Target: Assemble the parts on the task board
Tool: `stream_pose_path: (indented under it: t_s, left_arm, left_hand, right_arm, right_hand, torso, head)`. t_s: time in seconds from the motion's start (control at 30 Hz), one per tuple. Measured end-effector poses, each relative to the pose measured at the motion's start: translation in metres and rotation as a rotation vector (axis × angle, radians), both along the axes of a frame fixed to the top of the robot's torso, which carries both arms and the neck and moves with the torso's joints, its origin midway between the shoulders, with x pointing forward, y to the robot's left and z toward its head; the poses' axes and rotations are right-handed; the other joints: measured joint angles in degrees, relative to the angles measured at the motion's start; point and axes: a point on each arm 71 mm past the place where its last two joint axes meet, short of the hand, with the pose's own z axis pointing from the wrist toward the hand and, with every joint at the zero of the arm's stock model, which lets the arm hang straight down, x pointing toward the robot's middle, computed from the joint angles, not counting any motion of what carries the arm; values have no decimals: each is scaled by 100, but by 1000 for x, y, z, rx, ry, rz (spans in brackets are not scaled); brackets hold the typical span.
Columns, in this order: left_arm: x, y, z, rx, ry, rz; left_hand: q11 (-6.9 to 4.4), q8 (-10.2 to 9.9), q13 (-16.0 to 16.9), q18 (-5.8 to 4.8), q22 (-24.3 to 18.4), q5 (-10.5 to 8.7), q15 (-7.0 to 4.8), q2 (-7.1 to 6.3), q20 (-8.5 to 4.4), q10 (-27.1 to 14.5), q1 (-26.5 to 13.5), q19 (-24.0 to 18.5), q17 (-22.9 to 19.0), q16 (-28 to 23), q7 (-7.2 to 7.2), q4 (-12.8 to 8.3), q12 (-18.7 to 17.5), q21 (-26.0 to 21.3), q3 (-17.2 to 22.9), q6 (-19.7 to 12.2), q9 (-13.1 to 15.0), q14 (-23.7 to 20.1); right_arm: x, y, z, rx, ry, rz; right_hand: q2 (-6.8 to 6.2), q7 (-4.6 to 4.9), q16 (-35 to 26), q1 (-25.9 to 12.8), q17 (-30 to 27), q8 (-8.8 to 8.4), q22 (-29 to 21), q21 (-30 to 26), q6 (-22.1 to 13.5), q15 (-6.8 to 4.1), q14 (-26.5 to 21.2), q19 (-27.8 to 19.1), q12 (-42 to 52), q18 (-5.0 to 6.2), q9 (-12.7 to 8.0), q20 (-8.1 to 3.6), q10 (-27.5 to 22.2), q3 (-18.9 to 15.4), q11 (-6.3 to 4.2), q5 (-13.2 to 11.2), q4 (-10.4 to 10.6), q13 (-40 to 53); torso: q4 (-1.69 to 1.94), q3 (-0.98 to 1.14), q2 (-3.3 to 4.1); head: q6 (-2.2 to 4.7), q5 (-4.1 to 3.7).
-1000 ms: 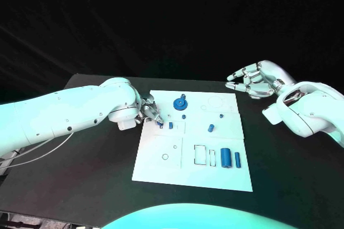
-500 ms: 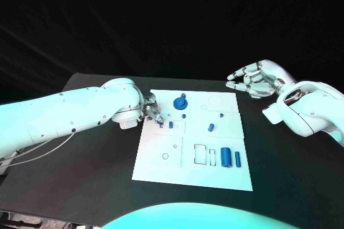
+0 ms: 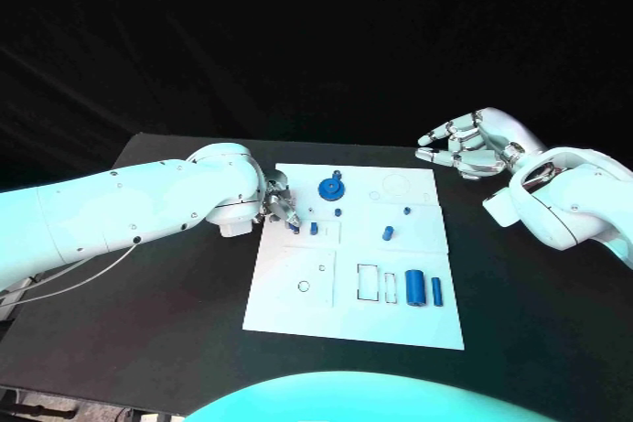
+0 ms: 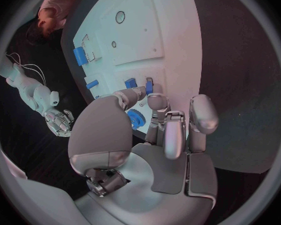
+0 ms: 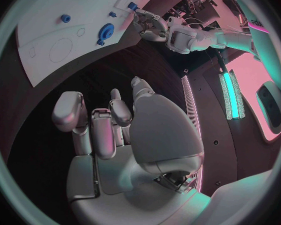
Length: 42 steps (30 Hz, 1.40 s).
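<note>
head view: two hands (image 3: 283,207) (image 3: 465,146)

**Three cameras, one white board**

The head camera looks obliquely down on the task board (image 3: 354,257) from behind its near edge, taking in most of the black table (image 3: 158,294). The left wrist camera sits close behind the left hand (image 4: 159,135), facing across the board. The right wrist camera, behind the right hand (image 5: 115,135), views the board's far end from farther off. All three share the board.
</note>
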Motion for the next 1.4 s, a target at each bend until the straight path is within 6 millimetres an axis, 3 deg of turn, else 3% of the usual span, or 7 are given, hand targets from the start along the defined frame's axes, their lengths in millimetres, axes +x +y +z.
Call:
stream_pose_path:
  t_s: [1.0,1.4]
  left_arm:
    - [-1,-2,-2,24,18,-28]
    - [1,-4,-2,29,21,-30]
  left_hand:
    - [-2,26,48,1,12,-41,0,-51,0,43,-67,0,4,0,0,-139,55,0,34,0,-21,0]
    - [-19,123,127,0,34,-107,-20,79,0,103,-199,-1,3,0,-41,-305,123,0,-85,-1,-183,-21]
  right_arm:
    - [0,0,0,0,-1,0]
    - [0,0,0,0,0,1]
  right_hand:
    - [0,0,0,0,3,0,0,0,0,0,0,0,0,0,0,0,0,0,0,23,0,0]
    - [0,0,0,0,3,0,0,0,0,0,0,0,0,0,0,0,0,0,0,23,0,-1]
  torso:
    - [-3,-1,-1]
    - [-6,1,3]
  head:
    - [-18,13]
    - [-32,1]
